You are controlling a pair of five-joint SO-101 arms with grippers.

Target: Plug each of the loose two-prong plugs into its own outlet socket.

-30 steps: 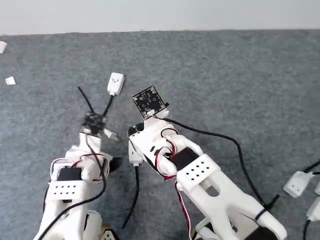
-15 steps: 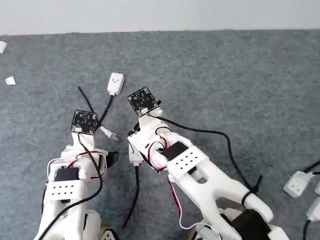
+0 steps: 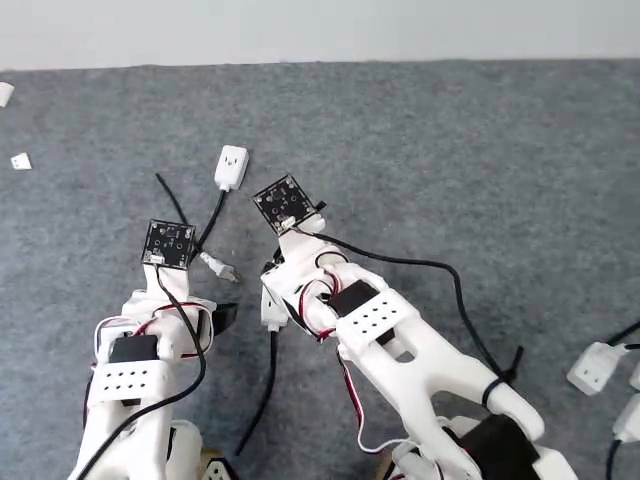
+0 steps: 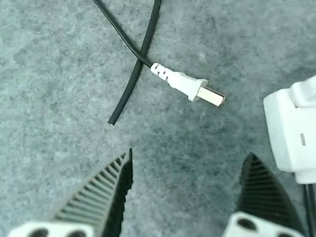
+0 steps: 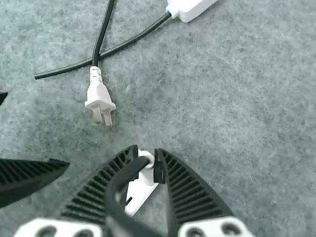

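A grey carpeted table (image 3: 480,150) carries a white plug (image 3: 216,266), outlet socket (image 3: 231,166) and black cords (image 3: 264,390).

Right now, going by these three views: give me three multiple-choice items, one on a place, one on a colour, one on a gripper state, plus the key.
1. Where is the loose plug?
A. On the carpet, ahead of the left gripper
B. Lifted off the carpet
C. Plugged in

2. What colour is the plug's cord?
A. Red
B. Black
C. White

3. What state is the right gripper in?
A. Open, empty
B. Shut on the plug
C. Shut on the outlet socket

Key: 1 A, it lies free on the carpet beyond the open fingers. 2 B, a black lead leaves the white body. 3 C, the fingers clamp the socket at its cord end.
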